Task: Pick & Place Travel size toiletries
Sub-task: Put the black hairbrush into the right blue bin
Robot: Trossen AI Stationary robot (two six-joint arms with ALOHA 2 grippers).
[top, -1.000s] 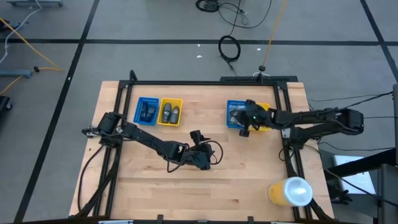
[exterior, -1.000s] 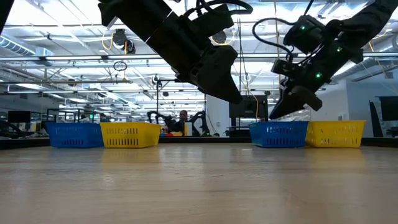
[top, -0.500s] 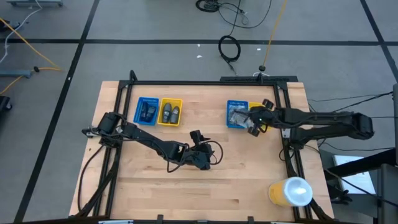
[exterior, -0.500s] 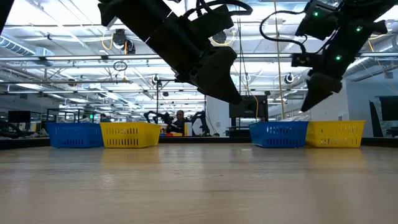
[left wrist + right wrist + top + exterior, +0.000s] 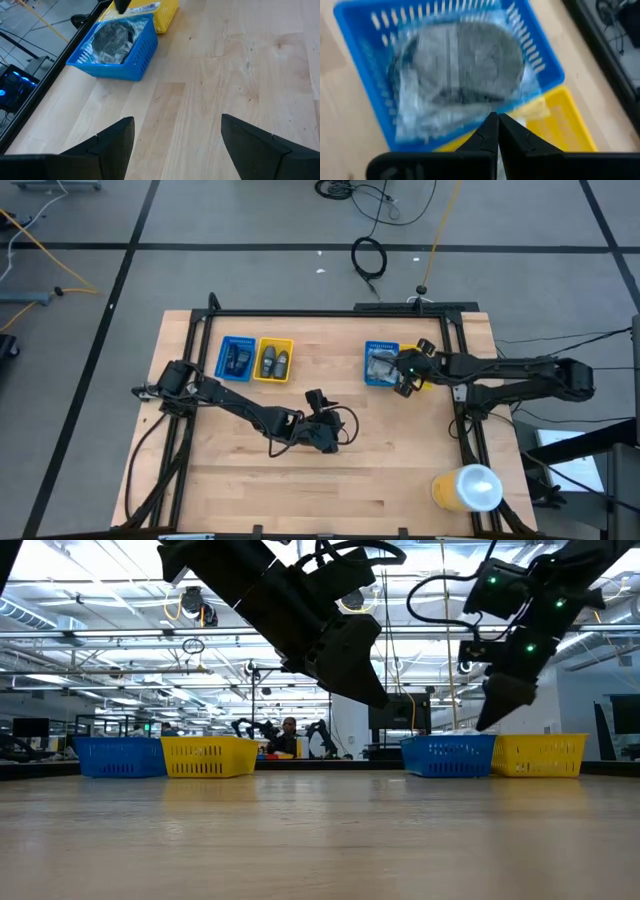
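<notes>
**Right gripper shut above right-hand baskets, left gripper open mid-table**

Right gripper [image 5: 406, 374] is pinched fully closed, nothing visible between the fingers, hovering over the seam between the right blue basket [image 5: 380, 365] and the yellow basket [image 5: 540, 755] beside it. Its wrist view looks straight down on round grey clear-wrapped discs [image 5: 460, 75] lying in that blue basket; fingertips [image 5: 496, 131] meet at a point.

Left gripper [image 5: 325, 435] hangs over the middle of the table, fingers [image 5: 117, 137] spread wide, holding nothing. Its wrist camera sees the same blue basket from the side, discs [image 5: 112, 37] inside.

Second pair of baskets sits at the far left: blue [image 5: 237, 359] with dark pieces in it, yellow [image 5: 274, 361] with dark grey oval pieces [image 5: 274, 362].

No readable labels or writing on anything.

Surface: light wood table [image 5: 320, 490] in a black frame. Big yellow cylinder with white top [image 5: 467, 488] at the near right corner, overhead view only. Grey floor with cables around the table.

Low view alone shows the room: open hall, ceiling lights, a person [image 5: 289, 732] far back. It hides the basket contents.
</notes>
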